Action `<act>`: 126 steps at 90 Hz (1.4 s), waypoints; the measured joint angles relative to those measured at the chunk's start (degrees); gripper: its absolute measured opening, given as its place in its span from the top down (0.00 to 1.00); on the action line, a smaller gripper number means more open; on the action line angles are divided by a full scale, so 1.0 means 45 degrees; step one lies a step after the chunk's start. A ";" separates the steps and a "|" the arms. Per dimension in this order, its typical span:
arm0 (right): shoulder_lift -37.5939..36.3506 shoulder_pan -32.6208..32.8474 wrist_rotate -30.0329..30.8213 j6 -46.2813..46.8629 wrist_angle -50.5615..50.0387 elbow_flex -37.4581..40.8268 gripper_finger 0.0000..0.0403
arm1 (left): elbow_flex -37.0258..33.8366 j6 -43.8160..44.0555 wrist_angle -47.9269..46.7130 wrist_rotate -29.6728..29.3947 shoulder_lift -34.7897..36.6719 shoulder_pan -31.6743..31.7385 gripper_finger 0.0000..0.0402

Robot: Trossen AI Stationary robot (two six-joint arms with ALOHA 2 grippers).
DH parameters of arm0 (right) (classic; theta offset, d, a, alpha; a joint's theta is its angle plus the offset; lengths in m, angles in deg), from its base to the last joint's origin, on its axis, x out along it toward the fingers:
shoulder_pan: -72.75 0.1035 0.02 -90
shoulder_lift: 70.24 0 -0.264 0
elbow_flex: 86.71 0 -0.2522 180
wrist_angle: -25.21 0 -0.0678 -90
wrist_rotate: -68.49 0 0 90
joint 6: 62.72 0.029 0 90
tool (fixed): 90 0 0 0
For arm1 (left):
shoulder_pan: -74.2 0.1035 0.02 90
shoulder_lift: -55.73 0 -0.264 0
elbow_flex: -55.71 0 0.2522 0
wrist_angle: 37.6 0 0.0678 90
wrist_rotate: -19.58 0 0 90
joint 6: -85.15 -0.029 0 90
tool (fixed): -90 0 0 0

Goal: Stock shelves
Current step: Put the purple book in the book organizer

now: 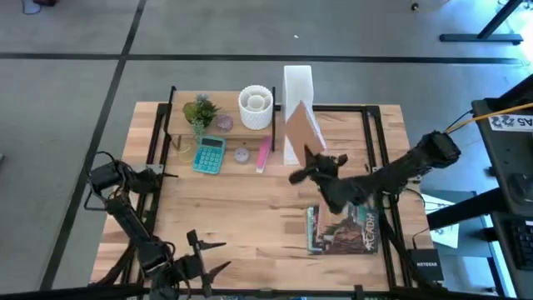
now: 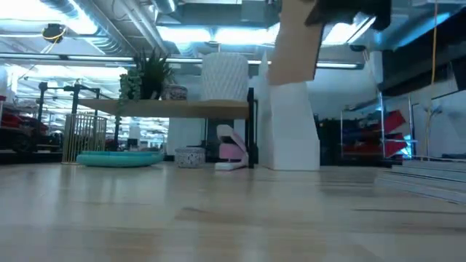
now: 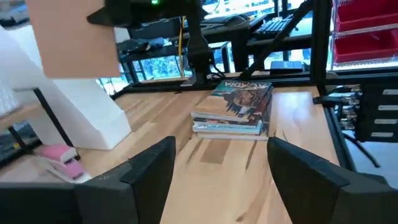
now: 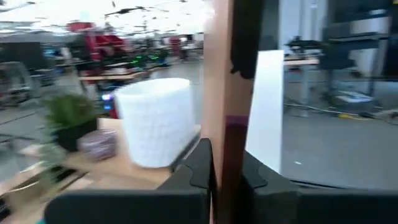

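Shelves: the shelves (image 1: pixel 223 125) stand at the far side of the table (image 1: pixel 250 208), left of centre, a light-wood board on thin black posts.
Right gripper: the right gripper (image 1: pixel 310 160) is raised above the table just right of the shelves, jaws pinching a thin tan book (image 1: pixel 304 132) held on edge; in the right wrist view the book (image 4: pixel 217 93) runs up between the 2 fingers (image 4: pixel 199 168).
Beside the book: a tall white file box (image 1: pixel 297 92) stands just behind and under the held book, next to the shelves' right end post.
On the shelves: a white textured pot (image 1: pixel 256 107), a small green plant (image 1: pixel 200 112) and a small round purplish object (image 1: pixel 225 122).
Under the shelves: a teal calculator (image 1: pixel 208 155), a small round grey item (image 1: pixel 241 155) and a pink stapler (image 1: pixel 263 155) lie on the table.
Near side: a stack of books (image 1: pixel 343 229) lies flat on the table below the right arm.
Left gripper: the left gripper (image 1: pixel 200 258) waits at the table's near left edge, jaws spread, well apart from everything.
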 joint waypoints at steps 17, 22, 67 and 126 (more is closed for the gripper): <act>-0.0012 -0.0821 -0.0243 0.0582 -0.0109 -0.0005 1.00 | 0.0000 0.0945 -0.0818 0.0258 0.0000 0.0000 0.41; -0.0012 -0.0862 -0.0317 0.0668 -0.0109 -0.0005 1.00 | 0.0000 0.1103 -0.1016 0.0277 0.0000 0.0010 0.41; 0.0037 0.0508 0.0396 -0.1615 -0.1097 -0.1685 1.00 | -0.0005 0.1367 -0.1149 0.0384 0.0000 0.0111 0.41; 0.2407 -0.1254 0.0236 -0.0467 -0.1458 -0.1695 1.00 | -0.0010 0.1508 -0.1120 0.0525 0.0000 0.0291 0.41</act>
